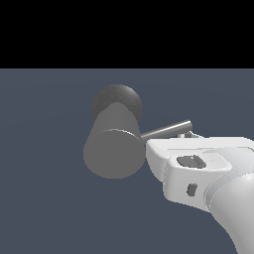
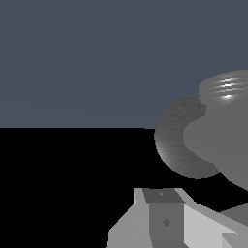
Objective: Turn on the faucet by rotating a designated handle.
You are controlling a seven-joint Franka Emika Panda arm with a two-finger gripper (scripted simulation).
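Observation:
The faucet [image 1: 111,153] is a thick matte grey cylinder, its flat round end face turned toward the exterior view. Its darker rounded base [image 1: 117,100] sits behind it. The handle [image 1: 166,130], a thin shiny silver rod, sticks out of the cylinder toward the exterior view's right. My white gripper [image 1: 190,135] comes in from the lower right, its hand just under and against the rod's outer part. The hand hides the fingers there. In the wrist view the faucet [image 2: 220,140] fills the right side and one grey finger [image 2: 164,215] shows. The handle is out of sight in that view.
The faucet stands on a plain dark blue-grey floor [image 1: 44,188]. A black background lies beyond the floor's edge. My white arm [image 1: 233,208] fills the exterior view's lower right corner.

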